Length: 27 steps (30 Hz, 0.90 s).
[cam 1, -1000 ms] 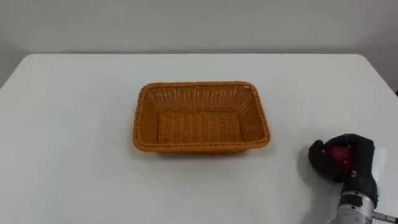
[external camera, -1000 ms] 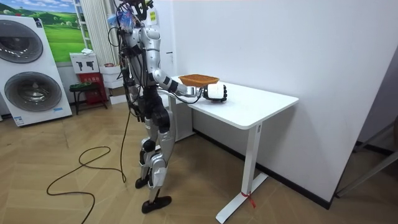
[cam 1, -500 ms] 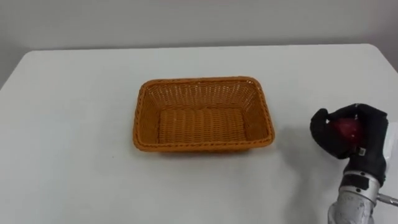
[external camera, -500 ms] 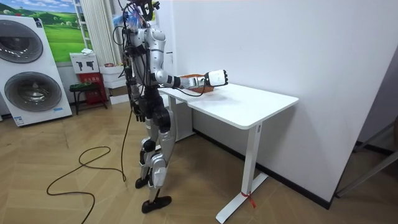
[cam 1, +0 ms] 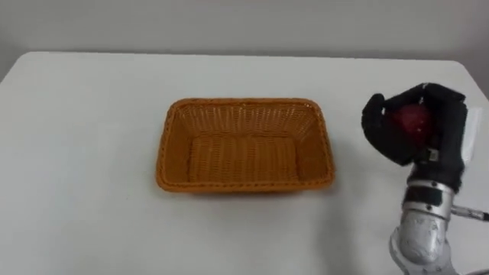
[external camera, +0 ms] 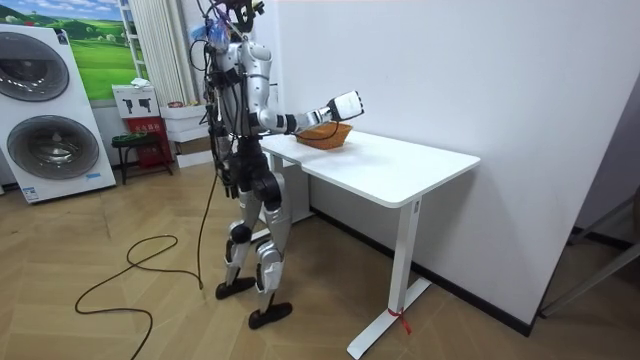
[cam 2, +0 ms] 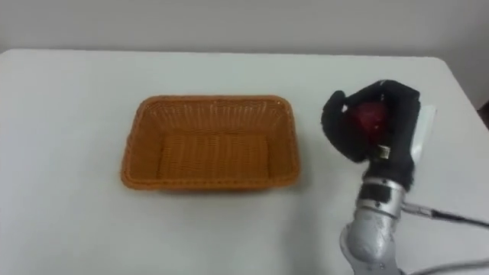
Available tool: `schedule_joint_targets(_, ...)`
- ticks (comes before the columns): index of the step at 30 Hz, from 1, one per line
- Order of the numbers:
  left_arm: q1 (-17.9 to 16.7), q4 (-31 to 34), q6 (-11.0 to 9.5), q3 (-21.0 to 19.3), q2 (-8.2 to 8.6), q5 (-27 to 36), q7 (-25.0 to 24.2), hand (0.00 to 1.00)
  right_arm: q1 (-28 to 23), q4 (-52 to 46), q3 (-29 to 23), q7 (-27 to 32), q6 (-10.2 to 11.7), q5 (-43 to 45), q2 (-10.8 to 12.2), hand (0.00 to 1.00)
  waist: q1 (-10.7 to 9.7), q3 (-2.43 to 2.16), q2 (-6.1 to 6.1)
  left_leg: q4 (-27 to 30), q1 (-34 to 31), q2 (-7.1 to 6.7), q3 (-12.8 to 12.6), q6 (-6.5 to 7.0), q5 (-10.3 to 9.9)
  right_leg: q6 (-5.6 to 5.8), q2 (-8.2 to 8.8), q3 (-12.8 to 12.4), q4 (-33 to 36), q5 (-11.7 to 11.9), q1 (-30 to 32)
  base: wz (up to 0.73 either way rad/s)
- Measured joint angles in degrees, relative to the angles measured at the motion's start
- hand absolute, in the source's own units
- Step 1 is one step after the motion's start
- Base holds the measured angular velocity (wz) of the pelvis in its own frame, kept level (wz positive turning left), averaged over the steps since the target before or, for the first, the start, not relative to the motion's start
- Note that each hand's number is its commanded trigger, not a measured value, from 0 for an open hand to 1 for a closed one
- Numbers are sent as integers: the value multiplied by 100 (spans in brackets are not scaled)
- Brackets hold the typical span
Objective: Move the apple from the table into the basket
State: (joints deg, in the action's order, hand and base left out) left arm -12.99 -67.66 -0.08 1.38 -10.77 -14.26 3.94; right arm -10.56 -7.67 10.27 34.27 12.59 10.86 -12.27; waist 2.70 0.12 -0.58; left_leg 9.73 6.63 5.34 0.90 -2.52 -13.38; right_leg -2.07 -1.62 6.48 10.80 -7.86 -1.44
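**Current state.** The right hand point(cam 1: 447, 126) is closed around the apple point(cam 1: 410, 122). The fingers and thumb curl over it, and red skin shows between them. The room view shows the hand held above the bench point(cam 1: 84, 153), so the apple is clear of the surface. It sits to the right of the basket point(cam 1: 244, 186) and apart from the basket's right rim. The basket is empty and stands near the middle of the bench. The robot stands at the long front side of the bench with its right arm extended over it.

**Step in hand.** Judged from this position, the pick is complete and the carry to the basket is in progress. Placement is not yet done.

**Next move.** Move the hand to the robot's left until the apple is over the basket floor. Keep it high enough to clear the woven rim. Lower it, then release. How securely the apple is seated probably cannot be confirmed, because the fingers cover most of it.

**Markings.** No writing can be read on the apple, basket or bench. A white placard point(external camera: 133, 100) beside the washing machines point(external camera: 50, 110) carries print too small to read.
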Motion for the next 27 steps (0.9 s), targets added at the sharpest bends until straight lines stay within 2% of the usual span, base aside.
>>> schedule_joint_targets(2, 122, 25, -18, 148, 1, 14, 36, 0, 26, 0, 113, -96, -6, 53, -18, 100, -5, 12, 13, -41, 3, 10, -269, -21, 39, 3, 6, -4, -21, -2, -32, 39)
schedule_joint_targets(3, 151, 29, -7, 243, 3, 10, 51, 0, 36, -4, 229, -231, -7, 53, -17, 100, 33, 9, 5, -57, 19, 2, -291, -20, 47, 16, -17, 24, -29, -10, -37, 26)
schedule_joint_targets(7, 167, -5, 164, 450, 10, -6, 22, 0, 36, -8, 568, -678, -20, 61, 6, 100, 149, -2, -47, -58, -12, -45, -297, -20, 46, 27, 12, 114, -25, -16, -38, 12)
schedule_joint_targets(8, 173, -3, 215, 453, 13, -17, -12, 0, 37, -10, 635, -782, -22, 63, 12, 100, 197, -4, -70, -53, -35, -78, -307, -19, 46, 72, 51, 138, -22, -44, -35, 14)
schedule_joint_targets(10, 218, -2, 232, 449, 21, -29, -58, 0, 44, -10, 667, -941, -22, 74, 40, 100, 262, -20, -89, -33, -101, -108, -323, -2, 44, 85, 81, 140, -15, -52, 7, 9)
schedule_joint_targets(15, 214, 9, 242, 448, 23, -30, -83, 0, 49, -9, 847, -1345, -25, 67, 35, 100, 388, -20, -76, -12, -169, -122, -319, 27, 58, 87, 92, 144, 7, -49, 39, 6)
schedule_joint_targets(16, 213, 10, 244, 448, 26, -31, -90, 0, 49, -9, 868, -1385, -25, 64, 34, 57, 390, -21, -69, -7, -170, -121, -319, 27, 59, 86, 92, 144, 8, -47, 38, 0)
schedule_joint_targets(17, 213, 13, 248, 448, 28, -31, -107, 0, 49, -8, 900, -1464, -26, 63, 35, 1, 392, -21, -57, -5, -170, -121, -318, 29, 61, 85, 92, 144, 10, -44, 38, 0)
schedule_joint_targets(25, 226, 78, 247, 448, 18, -31, -186, 0, 49, -8, 1157, -1705, -195, 73, -38, 0, 396, -19, -44, 8, -164, -121, -322, 36, 66, 84, 95, 147, -3, -42, 36, 0)
schedule_joint_targets(27, 253, 80, 247, 450, 18, -32, -185, 0, 50, -8, 1170, -1756, -219, 73, -37, 0, 396, -6, -56, -4, -164, -121, -322, 36, 66, 88, 97, 151, -11, -43, 38, 0)
